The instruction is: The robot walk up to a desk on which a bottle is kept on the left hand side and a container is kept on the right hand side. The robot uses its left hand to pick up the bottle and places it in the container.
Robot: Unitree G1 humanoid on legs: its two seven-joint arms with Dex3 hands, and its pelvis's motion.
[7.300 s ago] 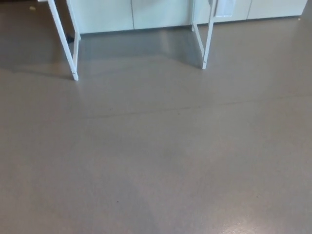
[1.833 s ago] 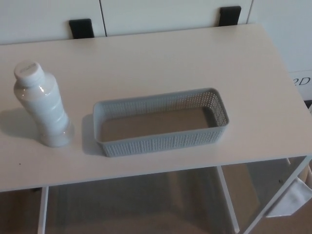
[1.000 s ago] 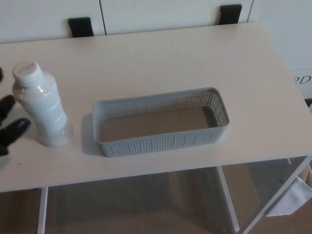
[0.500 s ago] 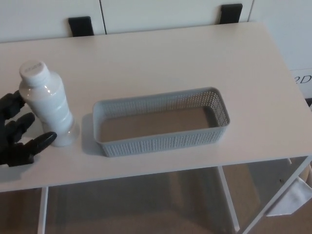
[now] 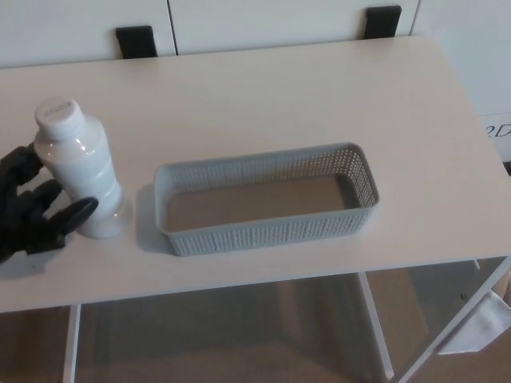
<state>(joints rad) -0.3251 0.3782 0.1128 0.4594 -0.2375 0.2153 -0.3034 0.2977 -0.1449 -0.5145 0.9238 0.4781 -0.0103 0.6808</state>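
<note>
Floor (image 5: 239,335) shows through at the bottom of the frame, brownish and seen between the white legs (image 5: 375,327) that carry the tabletop (image 5: 263,104). At the lower right corner a pale piece of something white (image 5: 479,327) hangs beside a slanted leg; what it is cannot be made out.

Just above the near edge, at the far left of the frame, the robot's left hand (image 5: 32,211) comes in, black, with its thick fingers (image 5: 72,215) spread apart and reaching toward the bottle (image 5: 80,171). The fingertips lie right against the lower part of the bottle's left side, touching or very nearly so, but the hand is not closed round it and has nothing in its grasp. The right hand does not show anywhere.

The bottle is white with a white cap, standing on the tabletop at the left and leaning slightly toward the upper left. Just beside it to the right, with a narrow gap between, sits the container (image 5: 267,235), a long grey basket with perforated walls, its floor bare. It lies roughly in the middle of the frame, its right end angled a little farther back.

Beyond, the pale tabletop runs up to its far edge, where two black brackets (image 5: 136,40) sit at upper left and upper right against white cabinet fronts (image 5: 263,12).
</note>
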